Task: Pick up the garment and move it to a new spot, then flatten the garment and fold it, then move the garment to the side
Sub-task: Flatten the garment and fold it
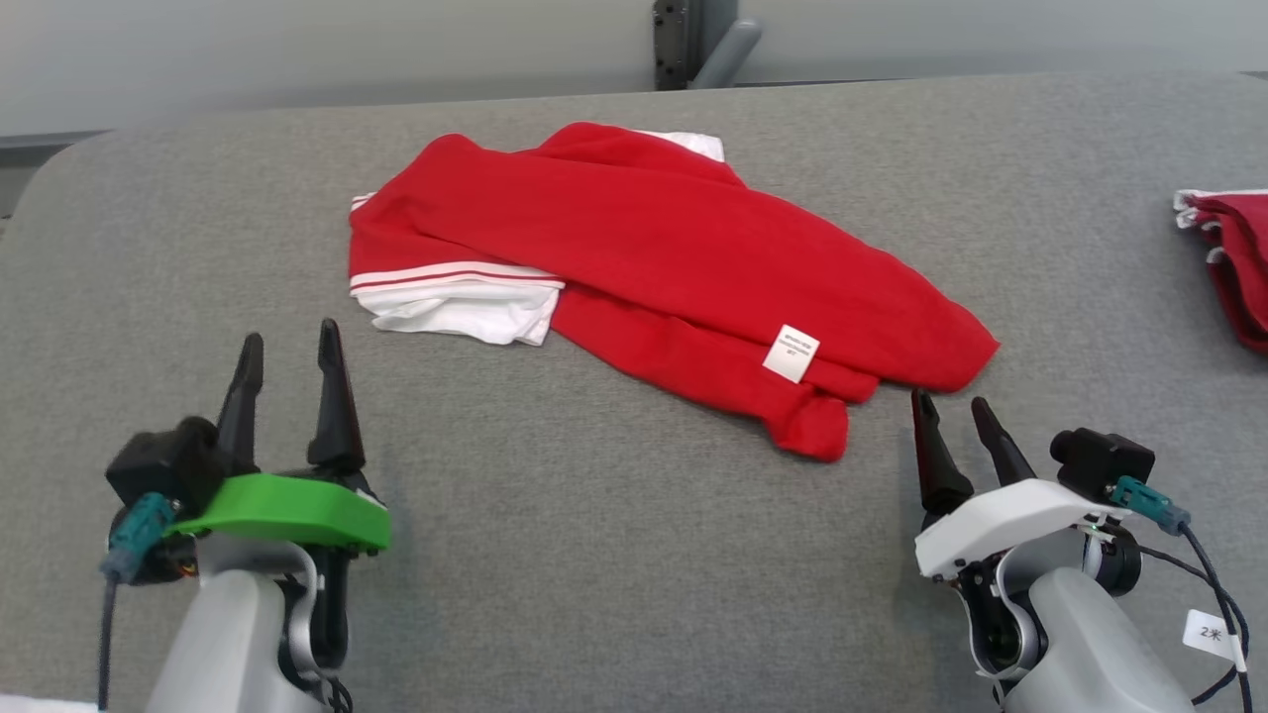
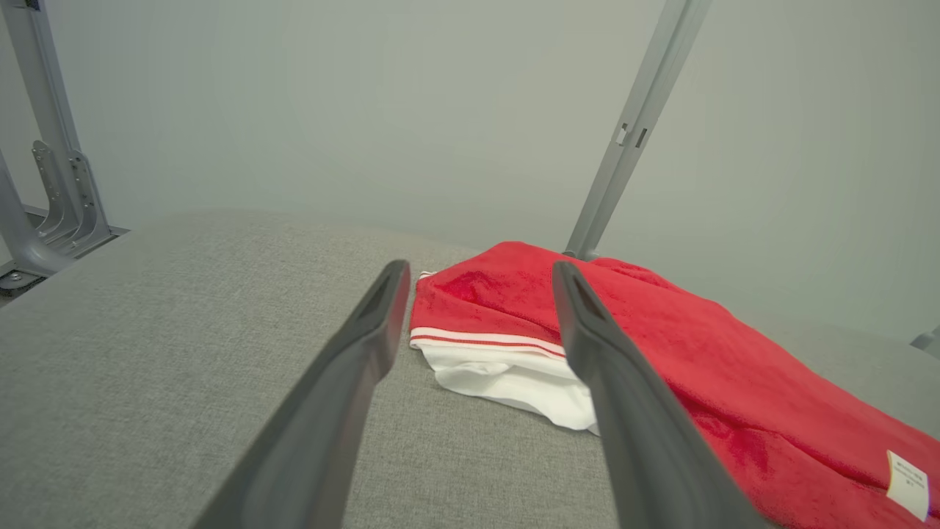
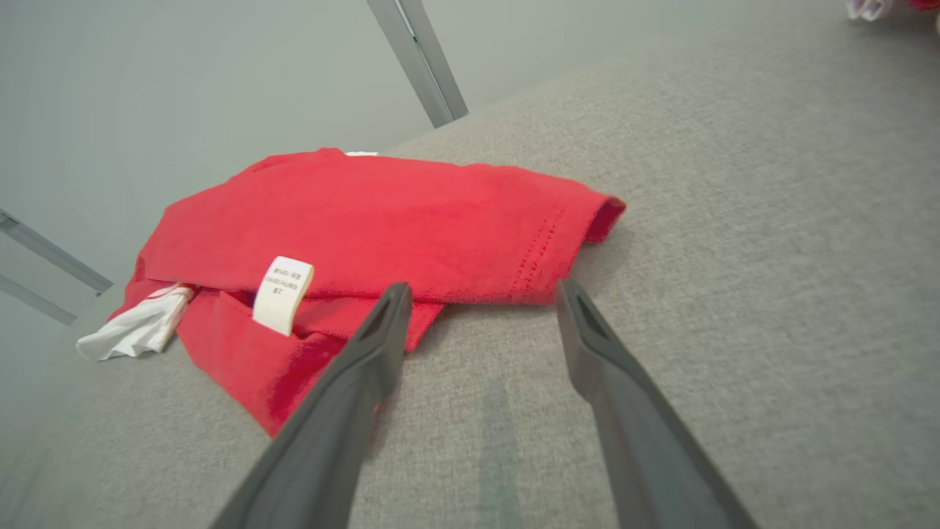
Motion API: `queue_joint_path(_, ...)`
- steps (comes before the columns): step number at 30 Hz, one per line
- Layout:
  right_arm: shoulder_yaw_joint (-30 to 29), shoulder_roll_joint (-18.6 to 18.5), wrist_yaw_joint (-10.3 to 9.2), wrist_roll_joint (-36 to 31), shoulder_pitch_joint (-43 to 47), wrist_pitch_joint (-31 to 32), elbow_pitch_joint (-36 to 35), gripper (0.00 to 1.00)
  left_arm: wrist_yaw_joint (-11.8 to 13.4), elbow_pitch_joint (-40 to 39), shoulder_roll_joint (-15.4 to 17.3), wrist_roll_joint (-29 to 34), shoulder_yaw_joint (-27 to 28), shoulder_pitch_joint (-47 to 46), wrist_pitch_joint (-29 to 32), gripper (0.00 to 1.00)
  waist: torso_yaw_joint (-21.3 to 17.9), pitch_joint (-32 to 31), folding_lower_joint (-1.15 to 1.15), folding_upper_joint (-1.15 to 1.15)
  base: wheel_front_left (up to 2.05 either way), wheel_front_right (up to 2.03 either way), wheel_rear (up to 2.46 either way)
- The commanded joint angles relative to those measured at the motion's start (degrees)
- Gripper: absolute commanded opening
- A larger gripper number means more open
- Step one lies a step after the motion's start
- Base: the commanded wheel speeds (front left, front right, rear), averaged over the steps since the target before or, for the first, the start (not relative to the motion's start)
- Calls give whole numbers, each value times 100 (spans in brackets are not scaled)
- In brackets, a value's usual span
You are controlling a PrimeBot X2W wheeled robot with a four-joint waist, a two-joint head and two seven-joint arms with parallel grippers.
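The crumpled red garment with white trim [image 1: 654, 267] lies on the grey fabric table [image 1: 594, 555], just ahead of the left gripper [image 1: 290, 332] and the right gripper [image 1: 949, 398]. Both stand spread and empty, probably ready to grasp it.

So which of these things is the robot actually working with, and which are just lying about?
In the job:
- red garment, crumpled in the middle of the table
- table it lies on
- both sets of jaws, open, clear of the garment

Lying about:
- second red cloth at the right edge
- metal post behind the table
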Motion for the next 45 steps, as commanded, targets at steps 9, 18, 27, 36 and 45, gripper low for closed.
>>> queue_joint_path(9, 255, -340, -3, 1070, -456, 4, 852, 100, -357, -591, -745, 739, 341, 1046, -11, 100, 1043, 73, 0, 0, 0, 0, 0)
queue_joint_path(18, 202, -570, -1, 1997, -846, 4, 1370, 100, -358, -765, -864, 645, -111, 1275, -11, 100, 1521, 236, 0, 0, 0, 0, 0)
queue_joint_path(27, -80, -959, -1, 2360, -951, 4, 1046, 0, -231, -765, -864, 560, -428, 1259, -11, 100, 1539, 249, 0, 0, 0, 0, 0)
queue_joint_path(36, -436, -1665, -1, 1925, -1149, 0, 489, 0, -268, -702, -864, 611, -407, 1336, -11, 100, 1504, 160, 0, 0, 0, 0, 0)
queue_joint_path(45, -734, -1918, -2, 1184, -2310, 0, 1071, 100, -263, -726, -863, 566, -515, 1144, -11, 100, 1529, 415, 0, 0, 0, 0, 0)
